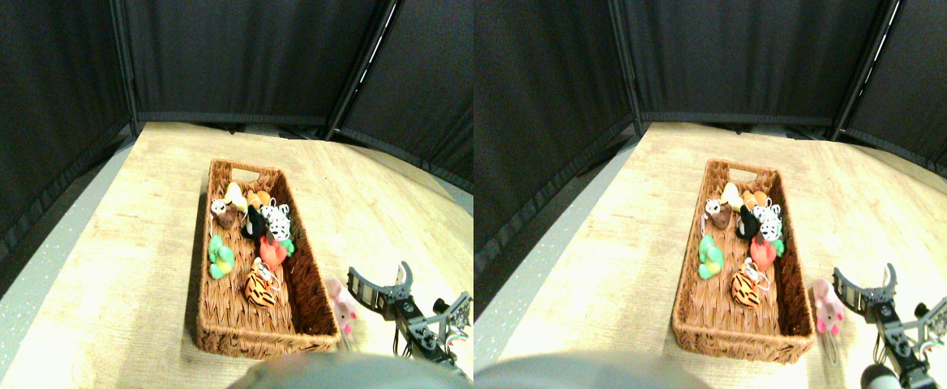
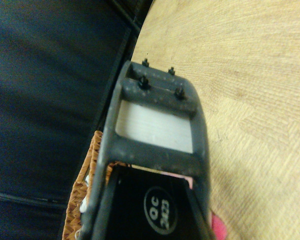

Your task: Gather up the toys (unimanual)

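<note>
Pale pink toy (image 1: 342,305) lies on the floor just beside the basket (image 1: 311,275) holding the other toys (image 1: 256,235).

- The wooden floor (image 1: 117,275) is light, with a soft grain. It carries everything here.
- Black curtain walls (image 1: 230,57) stand along its far edge and its left edge.
- A long brown basket (image 1: 311,312) lies on the floor, near the middle. One short end points to the far edge. The other short end is close to the near edge.
- Soft toys sit inside the basket, not on the floor.
- A pale pink toy (image 1: 343,304) lies right on the floor, just beside the basket's right wall, near the basket's near right corner.
- In the wrist view, the wood (image 2: 250,75) shows again, with a bit of the basket (image 2: 85,185) and a bit of pink (image 2: 219,227).
</note>
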Tool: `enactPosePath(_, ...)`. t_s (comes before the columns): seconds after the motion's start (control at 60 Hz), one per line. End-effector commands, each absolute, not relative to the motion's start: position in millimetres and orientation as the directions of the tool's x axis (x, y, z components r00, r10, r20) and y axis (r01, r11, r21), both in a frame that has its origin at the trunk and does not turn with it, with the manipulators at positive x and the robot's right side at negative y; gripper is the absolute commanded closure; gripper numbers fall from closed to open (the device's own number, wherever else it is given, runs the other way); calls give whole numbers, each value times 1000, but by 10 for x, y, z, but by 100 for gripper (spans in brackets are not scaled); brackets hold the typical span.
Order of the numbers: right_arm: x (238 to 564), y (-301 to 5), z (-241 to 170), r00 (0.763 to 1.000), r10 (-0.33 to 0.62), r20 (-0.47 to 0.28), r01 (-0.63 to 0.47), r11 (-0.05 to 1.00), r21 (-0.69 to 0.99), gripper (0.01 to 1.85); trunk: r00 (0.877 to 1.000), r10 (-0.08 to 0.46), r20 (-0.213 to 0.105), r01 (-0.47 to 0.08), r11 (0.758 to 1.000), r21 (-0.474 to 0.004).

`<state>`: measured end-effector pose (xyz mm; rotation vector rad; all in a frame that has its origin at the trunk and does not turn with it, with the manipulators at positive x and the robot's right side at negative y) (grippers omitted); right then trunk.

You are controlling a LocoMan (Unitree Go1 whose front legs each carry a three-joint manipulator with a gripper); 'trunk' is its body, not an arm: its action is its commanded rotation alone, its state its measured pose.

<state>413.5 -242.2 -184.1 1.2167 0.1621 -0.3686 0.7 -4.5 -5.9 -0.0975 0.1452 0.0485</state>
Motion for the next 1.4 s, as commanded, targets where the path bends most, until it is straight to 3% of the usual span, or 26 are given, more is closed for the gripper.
enactPosePath(0.017, 4084, -2332, -1771, 937, -153, -315, 347, 288, 892, 108, 991, 28, -129, -46, 990, -137)
enactPosePath(0.15, 4023, -2276, -1802, 929, -131, -346, 369, 268, 890, 105, 991, 33, -127, -52, 988, -149)
enactPosePath(0.317, 3980, -2255, -1918, 919, -115, -377, 392, 169, 905, 111, 991, 46, -127, -66, 985, -157)
enactPosePath(0.533, 3959, -2200, -2026, 913, -75, -401, 407, 136, 903, 114, 990, 65, -126, -86, 983, -165)
enactPosePath(0.683, 3987, -2171, -2128, 902, -66, -427, 432, 117, 894, 107, 988, 78, -131, -100, 980, -172)
enactPosePath(0.867, 4041, -2149, -2267, 872, -93, -480, 488, 97, 867, 98, 987, 86, -135, -110, 978, -178)
enactPosePath(1.05, 4097, -2168, -2339, 861, -96, -500, 508, 93, 856, 91, 986, 92, -139, -116, 978, -176)
enactPosePath(1.2, 4146, -2212, -2417, 856, -101, -506, 513, 63, 856, 92, 986, 91, -141, -115, 979, -169)
enactPosePath(1.4, 4189, -2284, -2551, 826, -166, -538, 542, -26, 840, 100, 985, 90, -146, -114, 980, -164)
